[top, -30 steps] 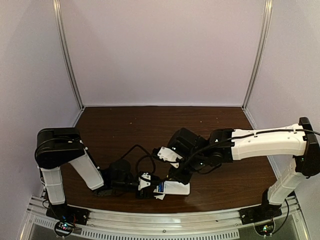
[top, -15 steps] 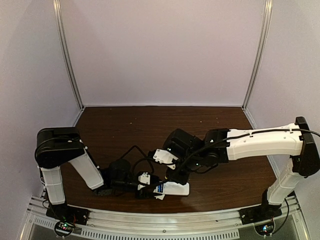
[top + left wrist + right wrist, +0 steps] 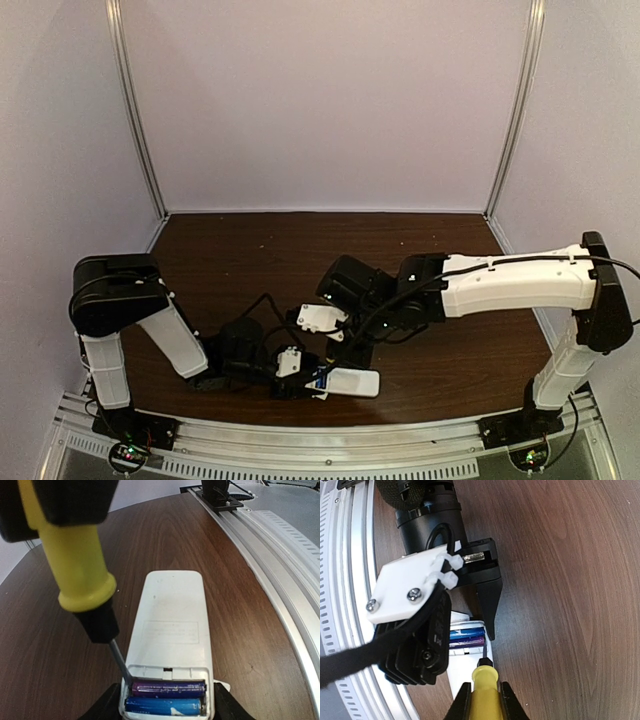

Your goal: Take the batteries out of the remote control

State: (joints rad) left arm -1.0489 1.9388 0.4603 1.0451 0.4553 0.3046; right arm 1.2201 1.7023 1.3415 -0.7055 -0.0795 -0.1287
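Left claw (image 3: 303, 385): you have it clamped across the battery end of the remote control (image 3: 170, 615).
Remote control: back up on the table (image 3: 250, 580), near the rail.
Batteries (image 3: 167, 696): both side by side in the uncovered compartment.
Screwdriver (image 3: 80, 565): tip touching the compartment's corner.
Right claw (image 3: 484, 702): your fingers grip the yellow handle.

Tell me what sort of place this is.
Likely an enclosed robot test bench: plain pale lilac walls, a dark wood-grain tabletop, a ribbed silver metal rail along its near edge.
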